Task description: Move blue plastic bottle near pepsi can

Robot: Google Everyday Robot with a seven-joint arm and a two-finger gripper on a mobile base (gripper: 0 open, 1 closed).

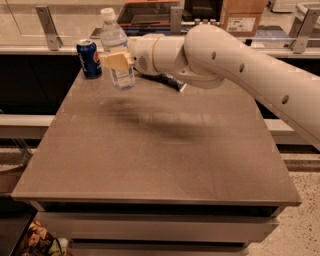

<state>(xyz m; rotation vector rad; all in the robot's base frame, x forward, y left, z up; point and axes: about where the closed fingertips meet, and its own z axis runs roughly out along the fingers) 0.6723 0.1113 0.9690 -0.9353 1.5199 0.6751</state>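
Spreading across the foreground, the brown bench (150, 165) carries a soft shadow (145, 117) on the left-middle part of its top. Beyond the shadow, toward the far left corner, the blue plastic bottle (123, 79) hangs roughly upright, white cap on top, its base seemingly just off the surface. The tool (117, 60) is pinching the bottle around its middle, with a pale yellow finger (112, 60) crossing the front of the label. Just left of the bottle stands the pepsi can (89, 59), upright on the bench, close beside the bottle but not touching it. The white arm (235, 60) reaches in from the right, passing over a dark blue snack bag (167, 81) that lies on the bench. Farther back, a cardboard box (242, 15) sits on a counter past the bench.
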